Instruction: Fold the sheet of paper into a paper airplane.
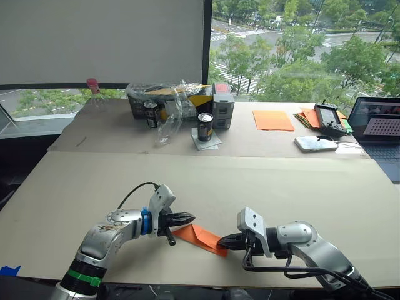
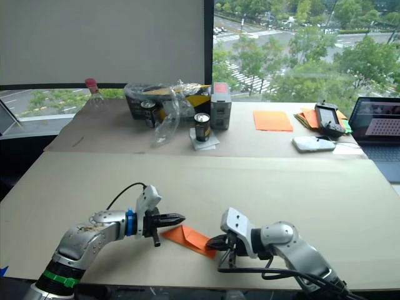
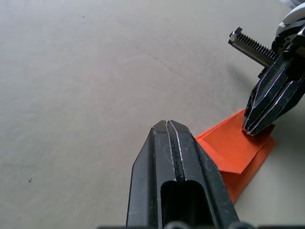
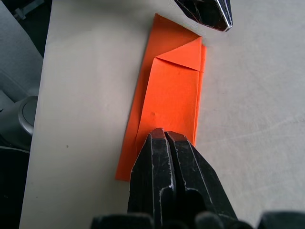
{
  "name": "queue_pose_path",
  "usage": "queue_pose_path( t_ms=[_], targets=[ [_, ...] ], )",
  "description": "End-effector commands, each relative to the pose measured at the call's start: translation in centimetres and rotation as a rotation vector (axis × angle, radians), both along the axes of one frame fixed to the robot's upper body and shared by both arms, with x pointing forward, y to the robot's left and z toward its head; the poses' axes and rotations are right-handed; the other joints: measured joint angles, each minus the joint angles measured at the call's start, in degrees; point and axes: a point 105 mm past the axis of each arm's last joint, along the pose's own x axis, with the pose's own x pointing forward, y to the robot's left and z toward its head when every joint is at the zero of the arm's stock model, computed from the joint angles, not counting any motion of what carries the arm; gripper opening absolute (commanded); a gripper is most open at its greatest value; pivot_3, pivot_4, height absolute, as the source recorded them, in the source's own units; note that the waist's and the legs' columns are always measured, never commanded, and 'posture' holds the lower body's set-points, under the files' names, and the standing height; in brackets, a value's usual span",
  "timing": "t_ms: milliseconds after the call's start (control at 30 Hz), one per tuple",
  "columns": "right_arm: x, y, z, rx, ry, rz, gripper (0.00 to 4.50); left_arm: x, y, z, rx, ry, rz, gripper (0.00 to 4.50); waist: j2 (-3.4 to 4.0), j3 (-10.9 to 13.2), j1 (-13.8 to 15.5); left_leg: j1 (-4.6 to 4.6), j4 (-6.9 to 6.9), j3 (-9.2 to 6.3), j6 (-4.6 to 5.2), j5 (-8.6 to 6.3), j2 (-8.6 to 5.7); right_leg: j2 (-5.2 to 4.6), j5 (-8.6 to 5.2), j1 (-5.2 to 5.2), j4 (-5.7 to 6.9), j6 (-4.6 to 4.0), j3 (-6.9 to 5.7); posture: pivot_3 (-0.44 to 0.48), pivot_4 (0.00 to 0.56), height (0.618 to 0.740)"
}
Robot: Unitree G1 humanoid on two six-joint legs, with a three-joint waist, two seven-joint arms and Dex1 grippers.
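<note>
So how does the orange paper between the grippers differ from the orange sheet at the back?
The folded paper is narrow, layered and creased; the flat orange sheet is wide and smooth. The folded paper lies near, between left gripper and right gripper; the flat orange sheet lies far, untouched. Both are bright orange.

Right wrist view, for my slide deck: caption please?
Shut right gripper presses on the folded orange paper; left gripper at its far end.

Brightness: even, soft daylight over the pale beige tabletop (image 1: 262, 181).
Source: the large window with green trees behind it (image 1: 300, 44), at the far side; a grey blind (image 1: 100, 40) covers its left part.
Shadows: faint and short.
Glare: slight sheen on the crumpled clear plastic wrap (image 1: 170, 115).
Focus: the wrist views' near black fingers (image 3: 178, 181) look soft.
</note>
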Motion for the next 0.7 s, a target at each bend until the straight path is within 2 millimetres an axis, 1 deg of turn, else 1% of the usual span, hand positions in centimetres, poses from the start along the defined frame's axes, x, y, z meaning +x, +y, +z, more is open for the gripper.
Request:
queue_pose_path(
  t_ms=[33,200,267,333,400,500,600,700],
  targets=[
    [-0.6,-0.6,-2.4,-0.071,0.076,-0.021,0.03,-0.5,-0.2,-1.0,0.074,-0.012,-0.015,0.0,0.0,0.0,-0.2,0.02,0.0,0.0,0.0,0.0,0.0,0.0,0.0,0.0,0.01,0.0,0.01,0.0,0.15,0.73],
    [-0.7,-0.7,-2.5,-0.071,0.083,-0.035,0.03,-0.7,0.7,-2.6,0.158,-0.013,-0.005,0.0,0.0,0.0,-0.3,0.05,-0.01,0.0,0.0,0.0,0.0,0.0,0.0,0.03,0.01,0.0,0.0,0.0,0.15,0.73],
    [-0.7,-0.6,-2.5,-0.073,0.083,-0.035,0.03,-0.9,1.6,-3.3,0.209,-0.031,-0.015,0.0,0.0,0.0,-0.6,0.05,-0.02,0.0,0.0,0.0,0.0,0.0,0.0,0.04,0.01,0.0,0.0,0.0,0.15,0.73],
    [-0.7,-0.6,-2.5,-0.074,0.083,-0.034,0.03,-0.9,2.4,-3.5,0.223,-0.034,0.005,0.0,0.01,0.0,-0.9,0.1,-0.12,0.01,0.0,0.0,0.01,0.01,-0.01,0.04,-0.01,-0.01,0.02,0.0,0.15,0.73],
    [-0.7,-0.6,-2.5,-0.074,0.085,-0.033,0.03,-0.5,3.2,-3.2,0.212,-0.042,0.045,0.0,0.02,0.0,-1.0,0.12,-0.17,0.01,0.0,0.0,0.03,0.01,-0.01,0.04,0.0,-0.02,0.02,0.0,0.15,0.73],
    [-0.6,-0.5,-2.5,-0.071,0.088,-0.029,0.03,-0.1,3.9,-2.1,0.18,-0.055,0.088,0.0,0.01,0.0,-1.0,0.13,-0.18,0.0,0.0,0.0,0.04,0.02,-0.02,0.03,0.01,-0.03,0.01,0.0,0.15,0.73],
    [-0.5,-0.3,-2.5,-0.07,0.089,-0.025,0.03,0.4,4.8,-1.9,0.196,-0.064,0.128,0.0,0.01,0.0,-1.0,0.13,-0.18,-0.01,0.0,0.01,0.03,0.02,-0.02,0.03,0.02,-0.03,0.0,0.0,0.15,0.73],
    [-0.4,-0.2,-2.5,-0.07,0.089,-0.018,0.03,1.0,5.5,-1.2,0.171,-0.07,0.175,0.0,0.0,0.0,-1.1,0.13,-0.17,0.0,0.0,0.01,0.04,0.02,-0.02,0.03,0.01,-0.03,0.01,0.0,0.15,0.73]
  ],
)
